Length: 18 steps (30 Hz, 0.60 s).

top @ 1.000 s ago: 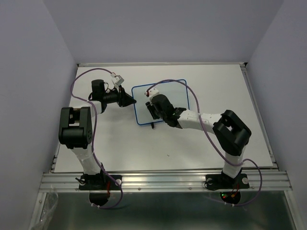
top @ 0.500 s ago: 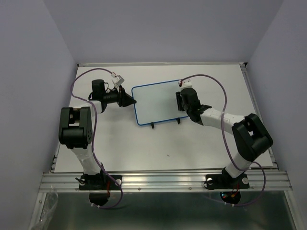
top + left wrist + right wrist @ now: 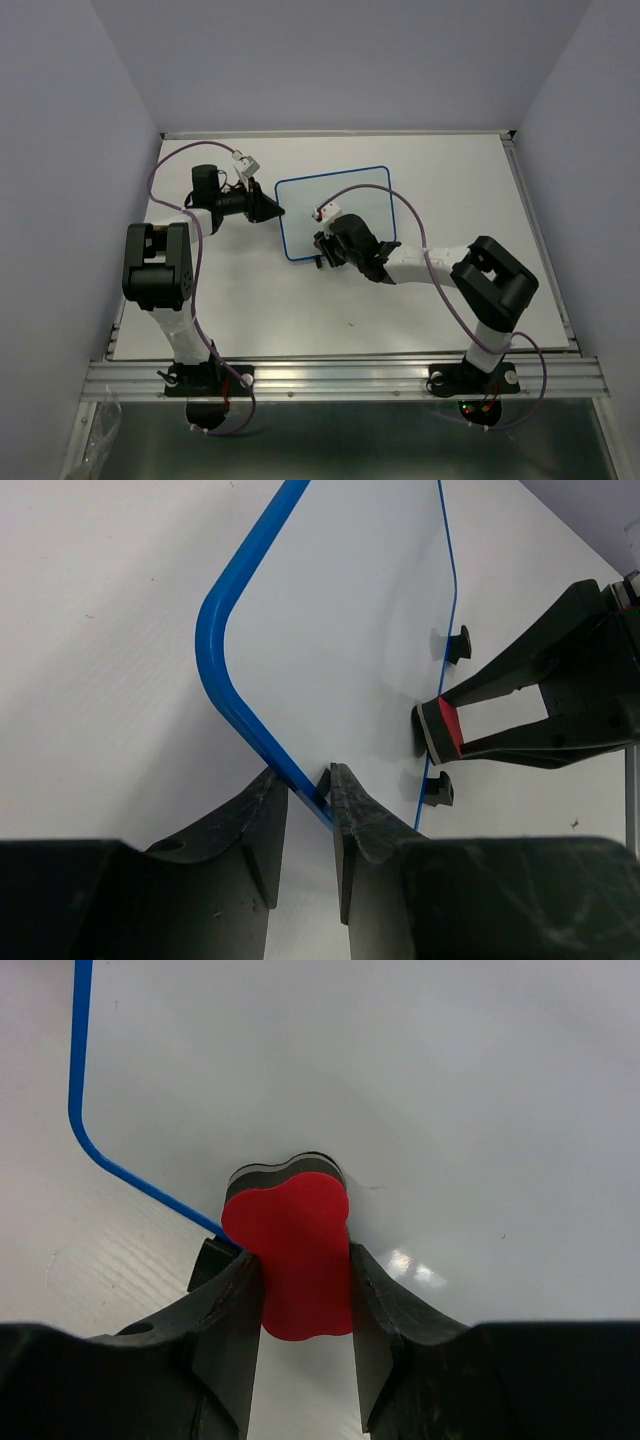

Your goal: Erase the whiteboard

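**Board looks wiped clean; eraser working the near-left corner**

From above: the whiteboard (image 3: 345,200) lies near the middle of the bench (image 3: 470,170), a touch left of centre. I can see no marker on the part of its face that shows. The left arm (image 3: 160,260) reaches in to the board's left edge. The right arm (image 3: 440,268) stretches across the near side, its tip over the near-left corner. Half a second ago that tip was at the board's right edge, and half a second before that it was on the left. So it has swept across and back, while the left arm and the board have not budged.

From the left wrist: the left jaws are clamped on the blue rim (image 3: 225,670) just past the rounded corner, pinning the board. The face in front of them is blank. Across it the right jaws press the red eraser (image 3: 447,727) down between the two black feet (image 3: 458,642).

From the right wrist: the right jaws are closed tight on the eraser (image 3: 290,1250), which touches the board just inside the rim beside a foot (image 3: 210,1260). There may be a faint smudge just right of the eraser, though it is too slight to call.

My guess is that the wiping is all but finished. At most this corner needs another pass, plus whatever the arm hides.
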{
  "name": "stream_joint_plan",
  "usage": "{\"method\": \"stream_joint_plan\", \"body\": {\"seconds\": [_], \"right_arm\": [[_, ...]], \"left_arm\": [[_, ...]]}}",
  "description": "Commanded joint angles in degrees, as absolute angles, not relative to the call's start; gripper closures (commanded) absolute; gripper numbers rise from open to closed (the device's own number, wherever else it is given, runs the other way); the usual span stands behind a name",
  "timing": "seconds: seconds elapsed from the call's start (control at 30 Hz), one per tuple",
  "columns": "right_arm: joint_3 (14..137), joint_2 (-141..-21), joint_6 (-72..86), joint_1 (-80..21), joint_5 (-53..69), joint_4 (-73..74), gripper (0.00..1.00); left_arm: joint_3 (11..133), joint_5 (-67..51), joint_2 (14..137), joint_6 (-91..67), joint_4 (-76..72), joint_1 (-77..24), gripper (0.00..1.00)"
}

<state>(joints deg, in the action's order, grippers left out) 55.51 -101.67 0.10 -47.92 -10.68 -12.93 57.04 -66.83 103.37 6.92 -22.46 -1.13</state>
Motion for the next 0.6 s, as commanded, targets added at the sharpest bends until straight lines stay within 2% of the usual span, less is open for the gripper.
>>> {"method": "stream_joint_plan", "body": {"seconds": [0.0,0.2,0.57], "right_arm": [[57.83,-102.13,-0.18,-48.16,-12.72,-17.05,0.99],[58.10,-101.69,4.91,-46.33,-27.49,-14.78,0.99],[49.23,-92.91,10.10,-34.20,-28.39,-13.97,0.99]], "left_arm": [[59.06,-67.24,102.57,9.14,-22.68,-1.76,0.67],[59.24,-66.89,102.66,9.58,-21.98,-1.76,0.67],[59.24,-66.36,102.39,10.46,-20.83,-1.76,0.67]]}}
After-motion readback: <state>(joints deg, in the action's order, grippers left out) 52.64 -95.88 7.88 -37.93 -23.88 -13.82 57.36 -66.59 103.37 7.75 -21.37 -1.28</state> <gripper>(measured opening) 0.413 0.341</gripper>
